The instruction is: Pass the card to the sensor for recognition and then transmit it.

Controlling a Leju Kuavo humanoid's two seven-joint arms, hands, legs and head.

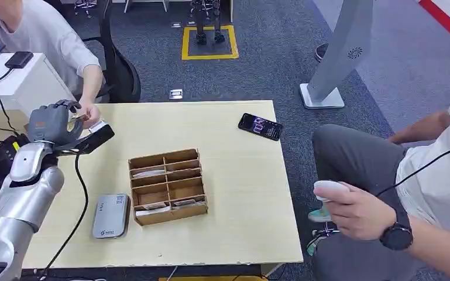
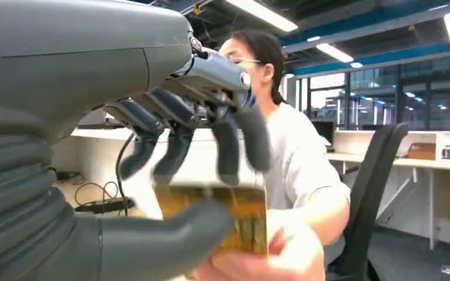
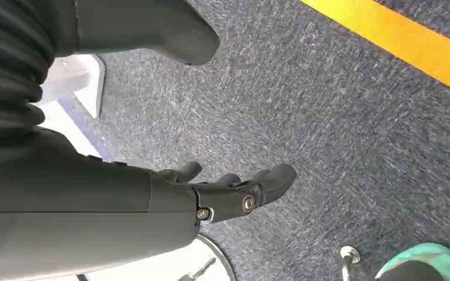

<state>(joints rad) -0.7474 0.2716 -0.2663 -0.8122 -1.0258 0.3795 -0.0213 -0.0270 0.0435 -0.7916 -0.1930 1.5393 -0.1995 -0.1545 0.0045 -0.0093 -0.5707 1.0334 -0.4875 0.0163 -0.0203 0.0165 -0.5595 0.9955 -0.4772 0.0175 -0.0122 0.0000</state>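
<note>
My left hand (image 1: 52,123) is raised over the table's far left corner. In the left wrist view this hand (image 2: 169,117) has a yellow-brown card (image 2: 240,219) between its thumb and its fingers. A seated person's hand (image 2: 275,254) has hold of the same card from the other side. In the head view the card (image 1: 77,117) is a small sliver between the two hands. A black camera (image 1: 90,139) with a cable is mounted on my left wrist just below them. A flat grey card reader (image 1: 110,215) rests on the table nearer me. My right hand (image 3: 234,193) hangs over the carpet, fingers apart and holding nothing.
A cardboard divider box (image 1: 167,185) with cards in its compartments stands mid-table, beside the reader. A black phone (image 1: 260,126) lies at the far right of the wooden table (image 1: 240,199). A second person (image 1: 421,199) sits at the right holding a white controller (image 1: 330,190).
</note>
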